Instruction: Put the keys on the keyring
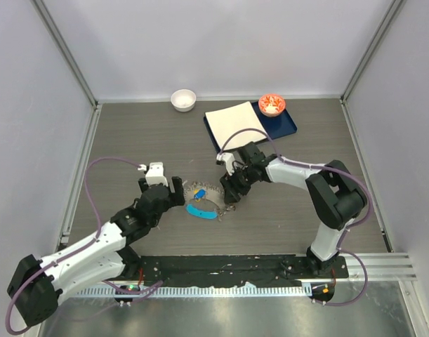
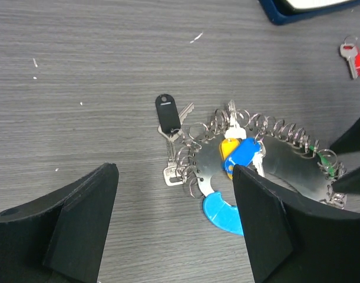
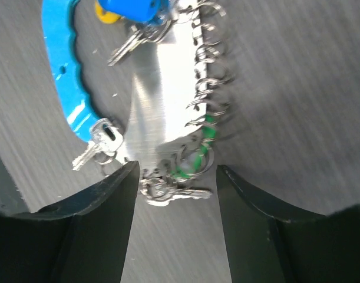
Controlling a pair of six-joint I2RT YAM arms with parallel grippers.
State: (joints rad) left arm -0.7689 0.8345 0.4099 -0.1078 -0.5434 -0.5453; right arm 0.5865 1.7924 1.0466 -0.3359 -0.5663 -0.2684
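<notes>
The keyring (image 1: 204, 199) lies mid-table: a silver crescent plate (image 2: 274, 159) lined with several small wire rings and tipped by a light blue plastic crescent (image 2: 222, 213). Blue (image 2: 243, 152), yellow (image 2: 228, 147), black (image 2: 168, 112) and green (image 2: 328, 168) keys lie at it. A red key (image 2: 355, 60) lies apart near the tray. My left gripper (image 2: 174, 230) is open and empty, just left of the ring (image 1: 161, 193). My right gripper (image 3: 175, 194) is open at the ring's right end (image 1: 234, 186), with the green key (image 3: 197, 159) and a silver key (image 3: 174, 193) between its fingers.
A white bowl (image 1: 183, 99) stands at the back. A dark blue tray (image 1: 288, 126) at the back right holds a white sheet (image 1: 234, 121) and an orange-rimmed bowl (image 1: 272, 104). Walls close in the table on three sides.
</notes>
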